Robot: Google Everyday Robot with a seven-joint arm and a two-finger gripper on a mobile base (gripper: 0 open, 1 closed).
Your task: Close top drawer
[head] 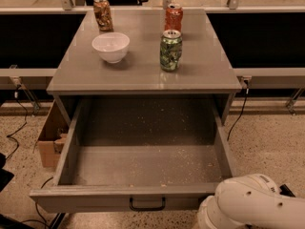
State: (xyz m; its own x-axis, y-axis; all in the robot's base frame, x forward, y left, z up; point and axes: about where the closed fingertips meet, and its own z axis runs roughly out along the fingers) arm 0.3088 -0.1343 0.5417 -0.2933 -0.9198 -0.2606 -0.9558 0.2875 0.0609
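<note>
- The top drawer (95, 199) is pulled fully out of the grey cabinet toward the camera. Its deep tray lies open to view, bare but for pale crumbs scattered over the floor.
- Its flat front faces the near edge of the scene, with the small black loop handle (147, 204) at the centre. That broad face is probably the surface to push, since closing needs no grasp on the handle.
- The white arm (252, 204) curves in at the lower right, just beside the right end of the drawer front and low down. I judge it is placed there to get in front of that face.
- The gripper itself is not in view. It is either below the edge of the scene or hidden behind the arm's rounded shell, so I cannot tell whether the jaws are spread or pressed together.
- Above the tray, the counter (209, 66) carries a white bowl (110, 46), a green can (170, 50), an orange can (173, 17) and a brown can (102, 14). All stand upright and well back from the front edge, so a level push on the drawer should leave them alone.
- A cardboard box (50, 137) sits on the floor against the cabinet's left side, clear of the drawer's path.
</note>
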